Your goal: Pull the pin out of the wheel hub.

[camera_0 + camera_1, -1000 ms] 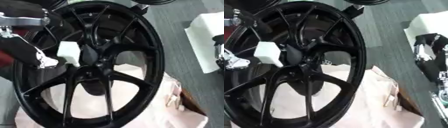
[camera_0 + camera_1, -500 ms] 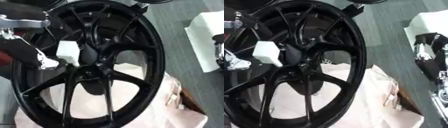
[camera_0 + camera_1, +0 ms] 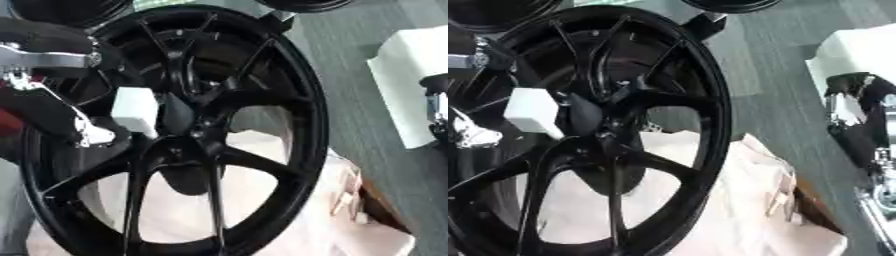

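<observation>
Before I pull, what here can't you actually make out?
- Pin: the white block beside the wheel hub hides any shaft behind it.
- Left hand: its grip is blurred, in front of the wheel.
- Right hand: cut off by the right edge; fingers unreadable.

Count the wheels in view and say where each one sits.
3: the big black wheel fills the centre-left; parts of two more show at the top edge, one at the left corner and one right of centre. Others may lie outside the views.

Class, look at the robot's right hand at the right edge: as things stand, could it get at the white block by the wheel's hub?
Probably not readily: the right hand sits apart from the wheel, and the white block lies in front of its spokes, beside the left hand.
</observation>
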`<control>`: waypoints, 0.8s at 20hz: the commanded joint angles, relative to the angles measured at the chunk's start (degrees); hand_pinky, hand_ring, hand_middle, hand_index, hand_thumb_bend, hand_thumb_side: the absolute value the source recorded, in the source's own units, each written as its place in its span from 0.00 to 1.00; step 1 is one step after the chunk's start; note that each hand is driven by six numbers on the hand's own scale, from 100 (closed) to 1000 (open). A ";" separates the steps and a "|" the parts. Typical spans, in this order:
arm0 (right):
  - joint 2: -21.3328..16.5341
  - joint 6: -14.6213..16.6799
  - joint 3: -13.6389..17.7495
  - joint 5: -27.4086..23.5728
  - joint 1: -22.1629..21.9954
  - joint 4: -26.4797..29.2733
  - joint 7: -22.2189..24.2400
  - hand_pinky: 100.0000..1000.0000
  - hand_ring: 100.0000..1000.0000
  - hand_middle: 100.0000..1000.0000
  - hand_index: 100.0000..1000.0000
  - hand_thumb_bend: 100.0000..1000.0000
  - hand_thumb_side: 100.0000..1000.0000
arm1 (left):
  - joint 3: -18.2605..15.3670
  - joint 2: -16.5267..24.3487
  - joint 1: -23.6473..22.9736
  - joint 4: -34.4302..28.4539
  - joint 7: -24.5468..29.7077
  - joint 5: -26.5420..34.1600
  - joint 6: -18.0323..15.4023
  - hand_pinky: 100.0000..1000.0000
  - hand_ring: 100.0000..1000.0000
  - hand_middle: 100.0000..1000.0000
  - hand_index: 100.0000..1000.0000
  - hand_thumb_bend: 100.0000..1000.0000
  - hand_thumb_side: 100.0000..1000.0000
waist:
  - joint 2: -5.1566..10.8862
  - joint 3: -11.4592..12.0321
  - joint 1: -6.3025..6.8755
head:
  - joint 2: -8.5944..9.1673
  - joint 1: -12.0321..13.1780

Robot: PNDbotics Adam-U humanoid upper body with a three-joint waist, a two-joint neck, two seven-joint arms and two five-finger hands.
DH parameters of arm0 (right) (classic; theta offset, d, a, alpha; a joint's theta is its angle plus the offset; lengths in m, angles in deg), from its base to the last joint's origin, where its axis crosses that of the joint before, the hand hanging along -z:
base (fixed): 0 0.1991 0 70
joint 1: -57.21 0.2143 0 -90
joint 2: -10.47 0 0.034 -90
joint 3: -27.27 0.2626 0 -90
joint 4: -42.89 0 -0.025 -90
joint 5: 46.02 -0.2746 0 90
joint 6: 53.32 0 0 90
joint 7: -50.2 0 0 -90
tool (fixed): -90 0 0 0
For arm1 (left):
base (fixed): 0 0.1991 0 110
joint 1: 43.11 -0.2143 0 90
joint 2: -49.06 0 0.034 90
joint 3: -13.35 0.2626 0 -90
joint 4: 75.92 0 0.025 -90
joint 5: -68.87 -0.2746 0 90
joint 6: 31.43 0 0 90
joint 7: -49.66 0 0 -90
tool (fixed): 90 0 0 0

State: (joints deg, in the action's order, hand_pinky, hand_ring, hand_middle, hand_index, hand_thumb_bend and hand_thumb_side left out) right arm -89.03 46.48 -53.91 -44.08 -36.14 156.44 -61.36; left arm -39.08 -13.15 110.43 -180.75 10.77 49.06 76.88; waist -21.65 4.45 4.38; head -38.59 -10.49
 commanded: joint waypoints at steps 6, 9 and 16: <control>-0.45 -0.16 0.38 -0.46 0.36 1.04 -0.11 0.79 0.68 0.54 0.58 0.00 0.49 | 0.41 -0.17 0.84 0.53 0.85 0.15 0.83 0.85 0.83 0.72 0.87 0.24 0.43 | 0.78 -0.14 -0.31 | 1.04 0.24; -0.34 -0.21 0.37 -0.52 0.41 1.04 -0.02 0.79 0.68 0.54 0.58 0.00 0.50 | 0.52 -0.77 1.18 0.92 0.85 -0.53 1.05 0.83 0.81 0.68 0.86 0.22 0.41 | 0.71 -0.18 -0.31 | 1.15 0.25; 0.05 -0.49 0.38 -0.61 0.53 1.04 -0.05 0.79 0.68 0.54 0.58 0.00 0.50 | -0.26 -1.87 1.74 0.95 0.15 -0.75 3.38 0.78 0.70 0.53 0.75 0.06 0.31 | 0.50 -0.27 -0.30 | 1.38 0.30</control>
State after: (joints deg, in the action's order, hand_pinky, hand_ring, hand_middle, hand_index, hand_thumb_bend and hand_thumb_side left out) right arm -88.42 46.18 -53.91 -44.61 -35.83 156.44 -61.30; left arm -38.42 -15.62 111.02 -179.42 9.62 48.27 78.12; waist -22.09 4.27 4.38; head -38.08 -10.24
